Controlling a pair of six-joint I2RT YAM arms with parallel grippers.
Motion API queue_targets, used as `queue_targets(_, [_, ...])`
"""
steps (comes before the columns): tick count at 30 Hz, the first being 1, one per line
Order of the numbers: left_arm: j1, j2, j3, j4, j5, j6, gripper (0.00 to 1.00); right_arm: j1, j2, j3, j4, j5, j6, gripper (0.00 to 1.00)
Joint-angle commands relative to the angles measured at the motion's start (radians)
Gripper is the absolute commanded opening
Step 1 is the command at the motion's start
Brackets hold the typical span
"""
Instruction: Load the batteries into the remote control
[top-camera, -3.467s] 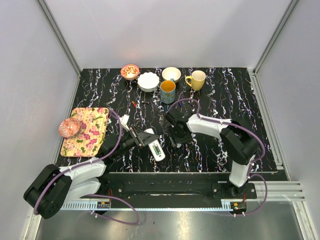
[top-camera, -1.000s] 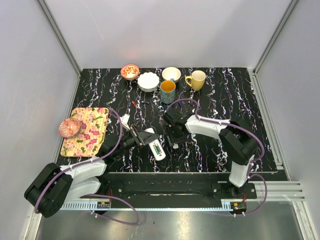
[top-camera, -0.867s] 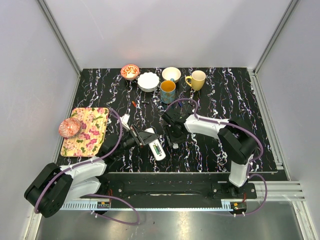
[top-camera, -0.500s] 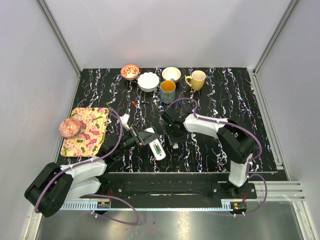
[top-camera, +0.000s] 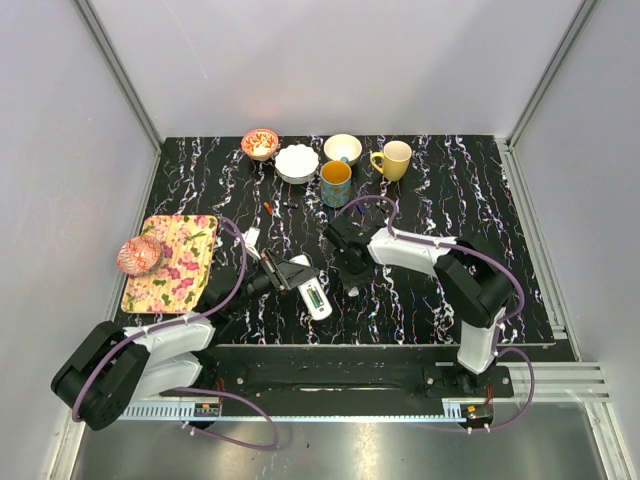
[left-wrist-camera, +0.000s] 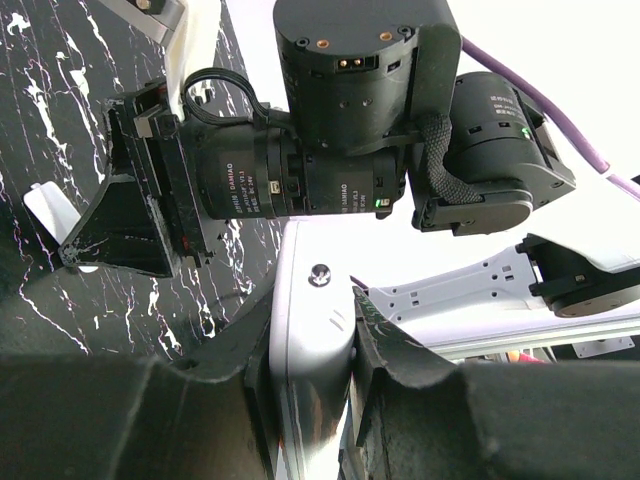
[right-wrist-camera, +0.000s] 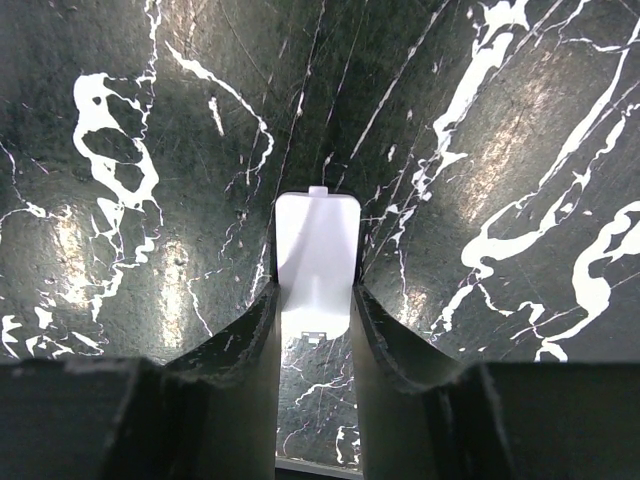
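A table (top-camera: 480, 200) with a black top veined in white fills the booth. Plain pale grey panels close it in: a back wall (top-camera: 330, 60) and two side walls (top-camera: 50, 150). Aluminium posts (top-camera: 118, 70) rise at both back corners. A brushed metal sheet (top-camera: 350, 450) at the near edge reflects soft, even light.

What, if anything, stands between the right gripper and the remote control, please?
Nothing visible does: only a strip of table separates them. The left gripper holds the remote control, while the right gripper straddles a small white cover lying flat on the table.
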Motion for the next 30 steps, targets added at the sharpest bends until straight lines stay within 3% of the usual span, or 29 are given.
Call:
queue_targets(1, [-0.004, -0.002, 0.013, 0.089, -0.004, -0.002, 0.0, 0.015, 0.026, -0.085, -0.009, 0.029, 0.033, 0.02])
queue_targets(8, [-0.004, 0.032, 0.067, 0.041, -0.025, 0.017, 0.0, 0.015, -0.237, -0.022, -0.196, 0.112, 0.008, 0.0])
queue_targets(17, [-0.01, 0.244, 0.136, 0.265, -0.073, -0.077, 0.0, 0.018, -0.484, 0.141, -0.371, 0.055, -0.039, 0.0])
queue_targets(30, [-0.09, 0.323, 0.212, 0.247, -0.209, -0.038, 0.0, 0.047, -0.37, 0.369, -0.554, -0.17, -0.148, 0.0])
